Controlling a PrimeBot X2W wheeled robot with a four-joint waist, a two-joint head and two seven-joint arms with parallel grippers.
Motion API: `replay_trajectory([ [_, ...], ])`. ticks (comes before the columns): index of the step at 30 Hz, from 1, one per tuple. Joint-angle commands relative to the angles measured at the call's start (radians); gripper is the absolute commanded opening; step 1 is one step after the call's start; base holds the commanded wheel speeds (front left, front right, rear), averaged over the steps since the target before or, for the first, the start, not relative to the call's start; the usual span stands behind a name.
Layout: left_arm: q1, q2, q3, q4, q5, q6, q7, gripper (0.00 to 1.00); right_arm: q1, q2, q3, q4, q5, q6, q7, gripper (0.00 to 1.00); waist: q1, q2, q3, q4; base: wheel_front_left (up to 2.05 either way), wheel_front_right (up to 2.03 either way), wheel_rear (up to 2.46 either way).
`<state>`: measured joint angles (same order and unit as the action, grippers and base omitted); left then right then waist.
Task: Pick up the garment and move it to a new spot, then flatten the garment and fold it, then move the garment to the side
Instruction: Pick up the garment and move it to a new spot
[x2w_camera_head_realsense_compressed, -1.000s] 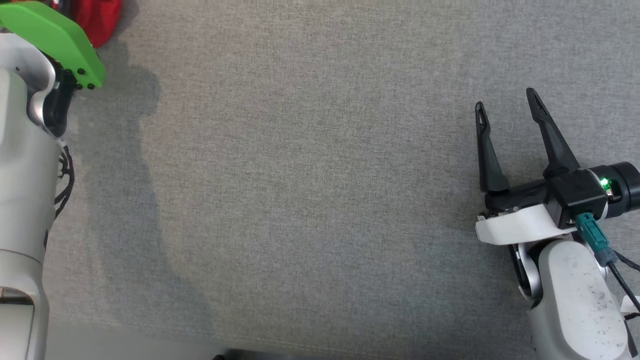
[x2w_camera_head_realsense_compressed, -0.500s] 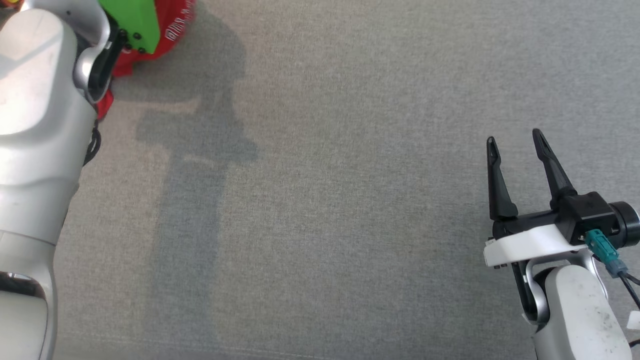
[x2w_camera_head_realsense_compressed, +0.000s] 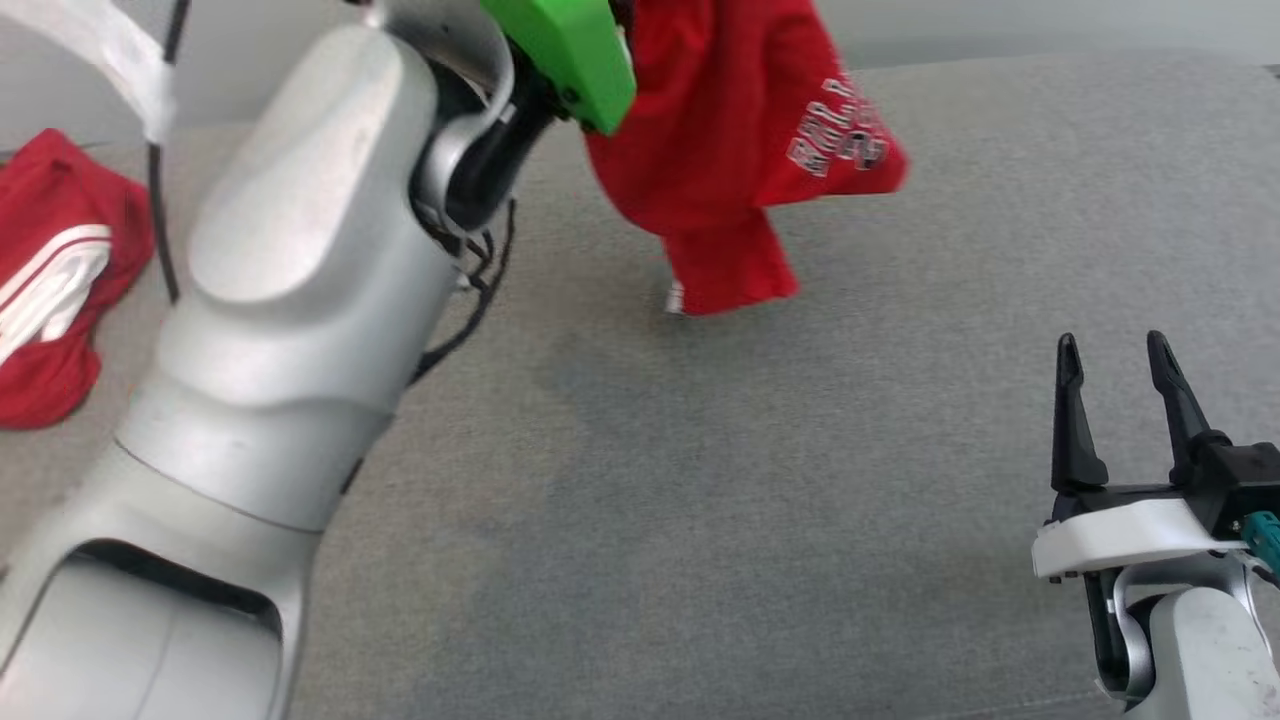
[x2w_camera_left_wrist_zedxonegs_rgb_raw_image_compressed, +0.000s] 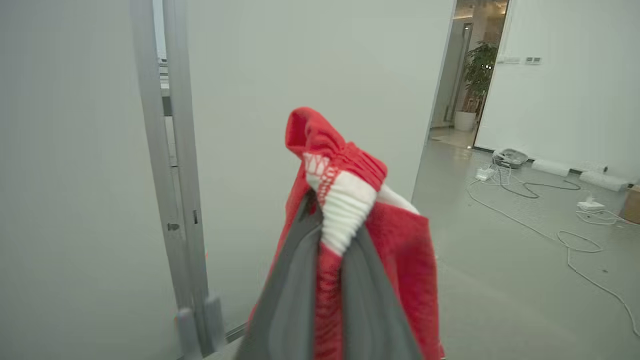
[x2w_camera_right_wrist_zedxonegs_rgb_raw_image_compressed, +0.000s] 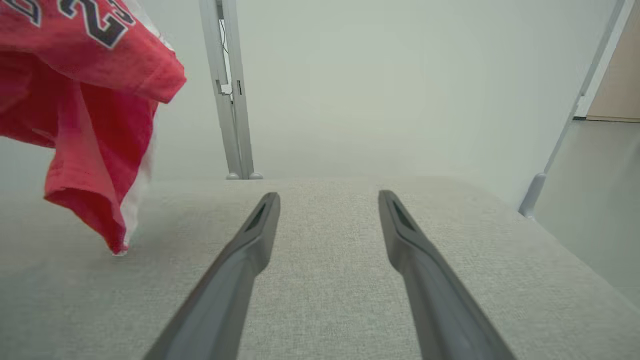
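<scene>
Garment: a red garment (x2w_camera_head_realsense_compressed: 740, 150) hangs bunched from the left gripper (x2w_camera_left_wrist_zedxonegs_rgb_raw_image_compressed: 330, 240), over the far middle of the grey table (x2w_camera_head_realsense_compressed: 700, 500).
Left gripper: clamped on a gather of cloth (white ribbing shows between its fingers).
Right gripper (x2w_camera_head_realsense_compressed: 1113, 350): fingers spread, holding nothing, low at the near right.
Bearing: the garment lies ahead and left of the right gripper, well apart.
Axis: roughly vertical, lowest corner pointing down; it may be brushing the table, which is hard to tell.
</scene>
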<state>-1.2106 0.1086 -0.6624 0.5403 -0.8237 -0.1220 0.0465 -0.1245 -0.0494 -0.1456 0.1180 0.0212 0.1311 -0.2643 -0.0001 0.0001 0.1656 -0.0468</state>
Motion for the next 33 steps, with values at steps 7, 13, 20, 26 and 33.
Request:
replay_trajectory([
  [7,0.287,-0.048,-0.021,0.016,-0.1,0.038,-0.157,0.0,0.005,-0.002,-0.009,-0.001,0.023,-0.001,0.0,1.0,0.0001,-0.0001,0.023,-0.105,0.0,0.0,0.0],
  [13,0.499,-0.052,-0.078,0.17,-0.115,0.046,-0.221,0.0,-0.012,-0.002,-0.001,0.001,0.032,-0.001,0.0,1.0,0.0001,-0.0001,0.054,-0.103,0.0,0.0,0.0],
  [20,0.619,-0.046,-0.095,0.266,-0.151,0.012,-0.247,0.0,-0.007,-0.002,0.007,0.009,0.023,-0.001,0.0,1.0,0.0001,-0.0001,0.05,-0.064,0.0,0.0,0.0],
  [26,0.652,-0.048,-0.082,0.295,-0.192,0.0,-0.263,0.0,-0.002,-0.002,0.02,0.017,0.017,-0.001,0.0,1.0,0.0001,-0.0001,0.025,-0.037,0.0,0.0,0.0],
  [33,0.648,-0.036,-0.085,0.298,-0.16,-0.003,-0.297,1.0,0.001,-0.002,0.039,0.026,0.018,-0.001,0.0,1.0,0.0001,-0.0001,0.004,-0.02,0.0,0.0,0.0],
])
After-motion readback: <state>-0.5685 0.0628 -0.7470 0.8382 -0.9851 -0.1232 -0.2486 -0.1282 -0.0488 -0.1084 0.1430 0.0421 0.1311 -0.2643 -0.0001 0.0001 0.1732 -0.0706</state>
